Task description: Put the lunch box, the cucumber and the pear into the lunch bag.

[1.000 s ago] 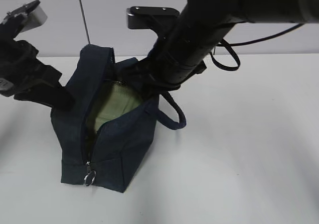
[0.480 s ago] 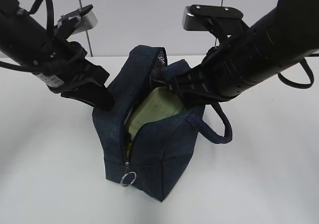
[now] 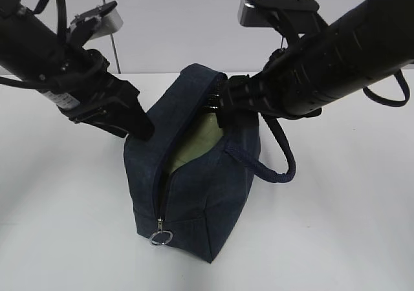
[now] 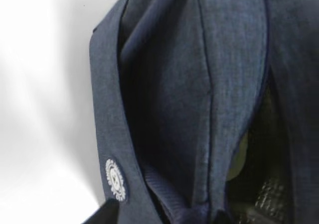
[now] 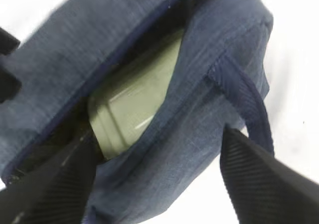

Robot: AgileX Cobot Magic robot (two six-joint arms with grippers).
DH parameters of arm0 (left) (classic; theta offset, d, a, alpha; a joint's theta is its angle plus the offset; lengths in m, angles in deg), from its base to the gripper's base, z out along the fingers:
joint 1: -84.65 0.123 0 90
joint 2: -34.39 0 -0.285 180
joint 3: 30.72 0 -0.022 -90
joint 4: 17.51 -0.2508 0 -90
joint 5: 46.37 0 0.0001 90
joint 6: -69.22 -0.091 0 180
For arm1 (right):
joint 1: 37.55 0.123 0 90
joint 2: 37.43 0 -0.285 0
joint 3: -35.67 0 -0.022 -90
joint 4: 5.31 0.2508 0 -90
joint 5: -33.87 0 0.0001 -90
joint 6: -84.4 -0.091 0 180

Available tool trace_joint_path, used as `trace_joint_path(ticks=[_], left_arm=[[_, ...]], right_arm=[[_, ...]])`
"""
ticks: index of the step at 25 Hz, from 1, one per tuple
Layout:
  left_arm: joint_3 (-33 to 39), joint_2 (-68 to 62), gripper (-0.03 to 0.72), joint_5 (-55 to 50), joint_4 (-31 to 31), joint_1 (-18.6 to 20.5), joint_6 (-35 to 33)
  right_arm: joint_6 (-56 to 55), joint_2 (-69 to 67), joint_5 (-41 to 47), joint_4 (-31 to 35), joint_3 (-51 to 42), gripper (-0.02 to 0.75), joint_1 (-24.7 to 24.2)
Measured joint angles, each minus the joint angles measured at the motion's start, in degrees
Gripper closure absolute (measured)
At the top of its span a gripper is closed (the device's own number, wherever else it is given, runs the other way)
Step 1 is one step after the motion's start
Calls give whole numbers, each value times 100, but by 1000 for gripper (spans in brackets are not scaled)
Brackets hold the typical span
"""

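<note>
The navy lunch bag (image 3: 207, 194) stands on the white table with its zipper open. The sage-green lunch box (image 3: 194, 145) lies inside it and also shows in the right wrist view (image 5: 134, 99). My right gripper (image 3: 223, 107) is open, its fingers (image 5: 50, 184) straddling the bag's right wall (image 5: 199, 134), one inside and one outside. My left gripper (image 3: 141, 130) presses on the bag's left side. In the left wrist view both dark fingertips show beside the bag fabric (image 4: 174, 109). The cucumber and the pear are out of view.
A metal ring pull (image 3: 160, 238) hangs at the zipper's near end. A thick looped handle (image 3: 275, 168) droops over the bag's right side. A round white badge (image 4: 115, 179) sits on the bag's outer wall. White table (image 3: 336, 226) lies all around the bag.
The bag's opening has narrowed and less of the lunch box shows. Both grippers have opened at the bag's sides. A second ago the bag and both grippers sat further left in the view.
</note>
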Motion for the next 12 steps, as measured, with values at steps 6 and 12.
trace_joint_path(ticks=[6,12], left_arm=[[212,743,308,613,-2,0,0],[1293,1724,326,1677,-87,0,0]], right_arm=[[134,415,-158,-24,-126,178,0],[275,1063,-710,-24,-936,181,0]])
